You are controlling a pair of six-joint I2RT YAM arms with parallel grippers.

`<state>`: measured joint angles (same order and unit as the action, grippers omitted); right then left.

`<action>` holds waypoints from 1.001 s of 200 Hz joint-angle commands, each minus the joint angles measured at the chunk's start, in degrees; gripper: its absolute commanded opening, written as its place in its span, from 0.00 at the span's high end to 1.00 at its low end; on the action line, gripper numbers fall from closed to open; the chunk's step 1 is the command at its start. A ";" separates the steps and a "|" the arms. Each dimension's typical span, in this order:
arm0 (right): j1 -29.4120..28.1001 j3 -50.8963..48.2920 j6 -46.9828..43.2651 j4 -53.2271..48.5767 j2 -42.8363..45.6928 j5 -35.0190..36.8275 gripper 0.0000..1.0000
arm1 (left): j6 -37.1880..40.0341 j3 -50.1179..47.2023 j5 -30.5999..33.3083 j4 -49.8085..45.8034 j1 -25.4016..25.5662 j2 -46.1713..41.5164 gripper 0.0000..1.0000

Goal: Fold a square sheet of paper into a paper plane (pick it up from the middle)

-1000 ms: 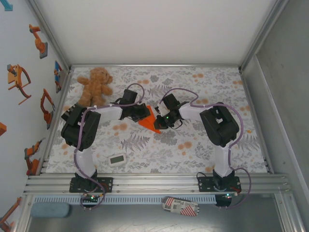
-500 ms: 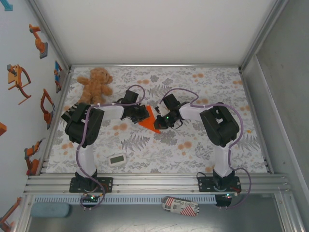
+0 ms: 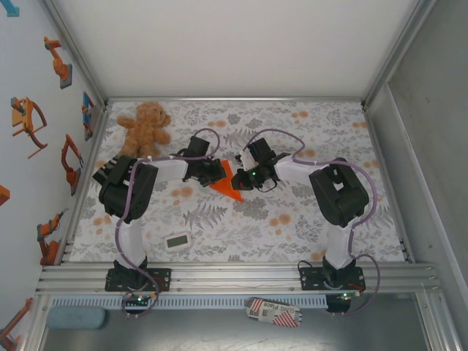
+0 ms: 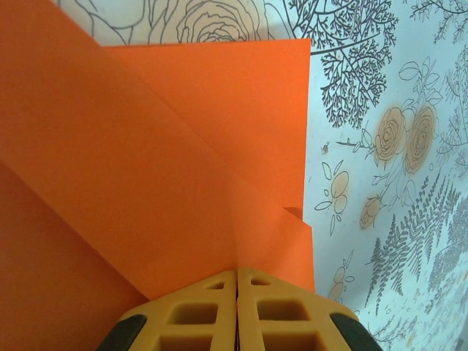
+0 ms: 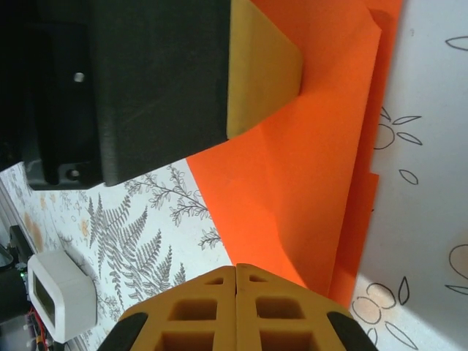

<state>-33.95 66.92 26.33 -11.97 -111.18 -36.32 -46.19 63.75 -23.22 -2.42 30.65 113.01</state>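
Observation:
The square sheet of paper (image 3: 228, 183), bright orange and folded to a pointed wedge, lies mid-table between both arms. In the left wrist view the paper (image 4: 146, 168) shows layered flaps, and a crease runs straight into my left gripper (image 4: 237, 272), whose jaws are shut on that fold. From above, the left gripper (image 3: 217, 173) is at the paper's left edge. My right gripper (image 3: 242, 178) is at its right edge. Its jaws are shut, with the right gripper (image 5: 235, 269) tips just above the paper (image 5: 307, 168). The left gripper's finger (image 5: 263, 66) overlaps the paper's far part.
A brown teddy bear (image 3: 145, 128) sits at the back left. A small white timer (image 3: 178, 241) lies near the front left and appears as the timer (image 5: 62, 296) in the right wrist view. The floral tablecloth (image 3: 307, 219) is bounded by metal rails.
The right arm's elbow has swung right and its gripper has edged up and slightly back over the paper. The left arm shifted slightly early on, then held still. The paper stays in place.

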 commanded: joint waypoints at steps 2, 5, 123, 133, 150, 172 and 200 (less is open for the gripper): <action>-0.32 2.43 0.06 -1.63 -2.09 0.74 0.98 | 1.56 -0.45 3.66 -5.36 -0.51 3.28 0.93; -0.32 2.56 -0.11 -1.98 -2.31 0.72 0.98 | 1.61 -0.43 3.77 -5.48 -0.51 3.40 0.93; -0.26 -0.44 -5.40 -9.82 -1.24 0.15 0.99 | 1.11 1.21 6.39 -10.85 -0.44 5.19 0.93; -0.26 -0.72 -5.46 -10.18 -1.06 0.08 0.99 | 1.01 1.35 6.40 -11.00 -0.46 5.29 0.93; -0.32 -1.38 -5.75 -10.39 -0.65 0.09 0.98 | 0.93 1.45 6.36 -11.36 -0.46 5.54 0.93; -0.30 -2.04 -5.74 -10.76 -0.09 0.13 0.98 | 0.93 1.49 6.78 -11.77 -0.44 5.53 0.93; -0.21 -2.88 -6.21 -11.50 0.52 1.27 0.99 | 1.02 1.56 6.96 -12.21 -0.48 5.73 0.93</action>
<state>-33.95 65.80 21.39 -18.85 -112.55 -36.27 -46.19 66.76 -23.03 -7.14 30.61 114.21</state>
